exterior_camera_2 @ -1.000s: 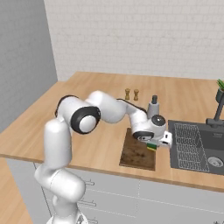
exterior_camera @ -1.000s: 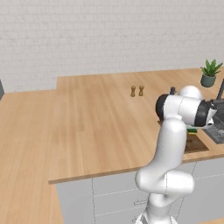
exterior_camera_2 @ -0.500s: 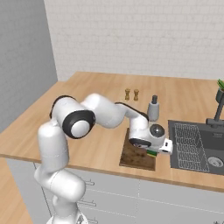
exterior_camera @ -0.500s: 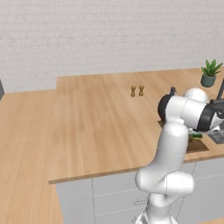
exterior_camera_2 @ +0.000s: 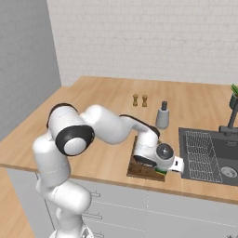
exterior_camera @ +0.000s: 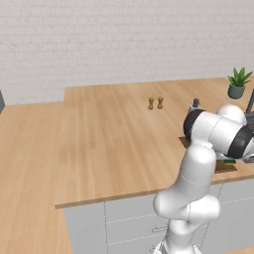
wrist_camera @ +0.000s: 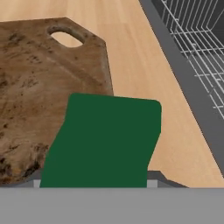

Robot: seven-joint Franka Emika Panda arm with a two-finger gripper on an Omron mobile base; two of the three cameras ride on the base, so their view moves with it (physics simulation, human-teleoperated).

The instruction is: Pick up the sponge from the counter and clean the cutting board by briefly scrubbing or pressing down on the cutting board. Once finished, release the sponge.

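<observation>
The sponge (wrist_camera: pixel 105 144) shows its dark green top low in the hand view, over the right edge of the dark brown cutting board (wrist_camera: pixel 39 78) and partly over the light wood counter (wrist_camera: pixel 131 52). My gripper (exterior_camera_2: pixel 162 170) is shut on the sponge (exterior_camera_2: pixel 161 172) and points down at the front right corner of the cutting board (exterior_camera_2: pixel 138 166). The sponge partly hides my fingertips. In the left base view the arm's elbow covers most of the cutting board (exterior_camera: pixel 224 167), and a green sliver of sponge (exterior_camera: pixel 229 160) peeks out beside it.
A dark sink (exterior_camera_2: pixel 209 153) with a wire rack lies just right of the board. A grey bottle (exterior_camera_2: pixel 162 116) stands behind the board, two small shakers (exterior_camera_2: pixel 139 100) further back, and a potted plant (exterior_camera: pixel 238 82) at the far right. The counter's front edge runs close to the board.
The hand has slid with the sponge across the board towards the counter's front edge, and the elbow has swung with it. The grip has stayed shut.
</observation>
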